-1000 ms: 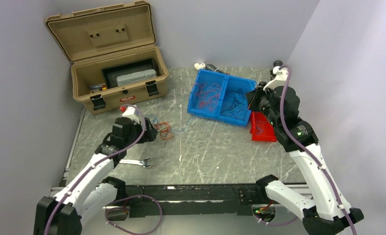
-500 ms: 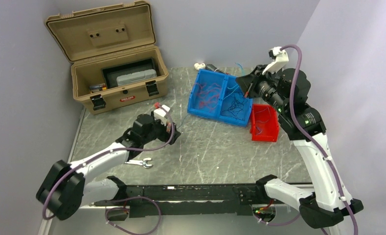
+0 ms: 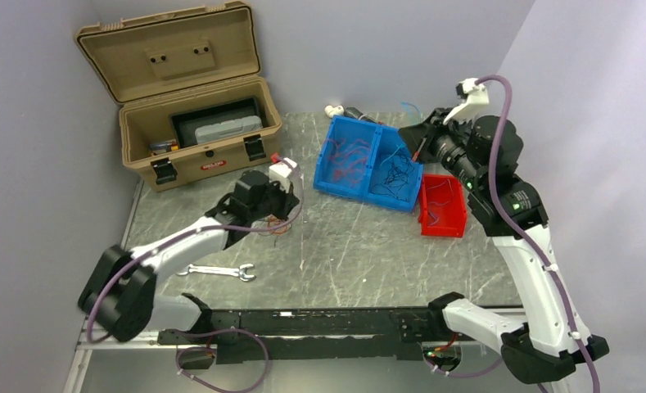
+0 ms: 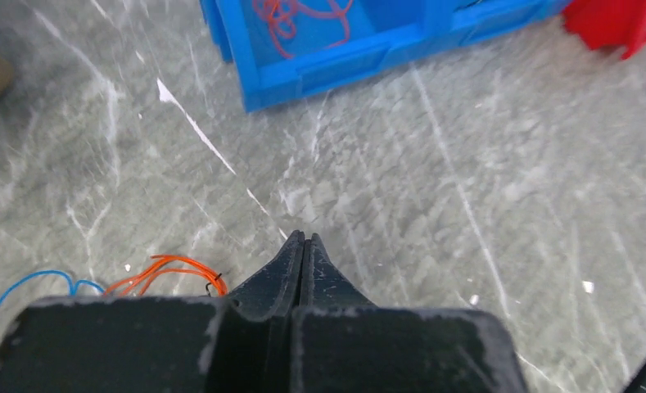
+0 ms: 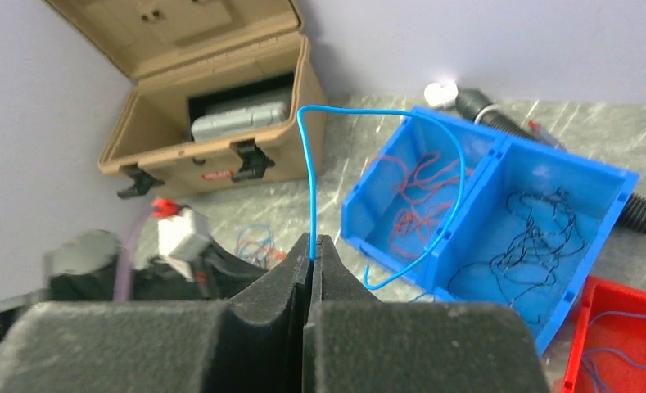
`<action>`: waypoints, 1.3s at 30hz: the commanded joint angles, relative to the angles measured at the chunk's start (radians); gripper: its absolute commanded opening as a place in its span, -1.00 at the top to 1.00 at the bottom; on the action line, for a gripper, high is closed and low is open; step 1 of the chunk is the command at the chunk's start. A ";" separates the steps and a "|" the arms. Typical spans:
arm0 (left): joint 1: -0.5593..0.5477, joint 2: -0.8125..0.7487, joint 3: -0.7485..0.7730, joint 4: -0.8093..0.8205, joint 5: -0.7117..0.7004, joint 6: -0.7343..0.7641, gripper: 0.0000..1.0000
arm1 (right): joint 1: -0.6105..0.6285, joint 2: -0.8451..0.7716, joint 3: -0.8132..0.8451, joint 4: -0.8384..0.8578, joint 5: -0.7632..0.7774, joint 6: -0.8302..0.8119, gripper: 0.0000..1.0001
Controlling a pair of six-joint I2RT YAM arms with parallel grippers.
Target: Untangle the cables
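In the left wrist view the left tool (image 4: 303, 244) is shut tight, its two fingers pressed together with nothing between them. It is low over the gray desk (image 4: 483, 213). An orange cable (image 4: 168, 268) and a light blue cable (image 4: 20, 286) lie on the desk just beside it, not touching the tips. Farther off is the blue bin (image 4: 327, 61) with red cables (image 4: 299, 12) inside, and a corner of the red bin (image 4: 622, 20). In the right wrist view the right tool (image 5: 312, 244) is closed too, and it pinches a long blue cable (image 5: 304, 172). This cable goes up from the tips, bends over in a big loop and hangs down with its loose end over the blue bin. The bin has two boxes: red cables in the one nearer the open tan case (image 5: 291, 155), and dark cables (image 5: 540, 237) in the other. The red bin holds a few thin blue cables (image 5: 622, 352). In the top view the right tool is up in the air by the far right corner of the blue bin. The left tool is down by the orange cable, between the tan case and the blue bin. A wrench (image 3: 221, 270) lies on the desk near the left arm.
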 commanded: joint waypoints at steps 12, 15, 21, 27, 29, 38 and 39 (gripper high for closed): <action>-0.014 -0.303 0.166 -0.186 0.333 -0.198 1.00 | 0.106 -0.088 -0.547 0.469 -0.475 -0.051 1.00; -0.014 -0.280 0.200 -0.211 0.395 -0.235 1.00 | 0.223 -0.080 -0.595 0.507 -0.409 -0.129 1.00; -0.013 -0.242 0.218 -0.176 0.506 -0.328 1.00 | 0.340 -0.074 -0.722 0.691 -0.343 -0.163 1.00; -0.012 -0.229 0.213 -0.127 0.548 -0.384 1.00 | 0.371 -0.082 -0.810 0.847 -0.318 -0.157 0.98; -0.013 -0.226 0.211 -0.110 0.563 -0.404 1.00 | 0.383 -0.068 -0.811 0.851 -0.265 -0.164 1.00; -0.013 -0.259 0.236 -0.257 0.455 -0.325 1.00 | 0.390 -0.094 -0.829 0.782 -0.031 -0.156 1.00; -0.013 -0.257 0.232 -0.262 0.444 -0.318 1.00 | 0.390 -0.087 -0.816 0.752 -0.018 -0.154 1.00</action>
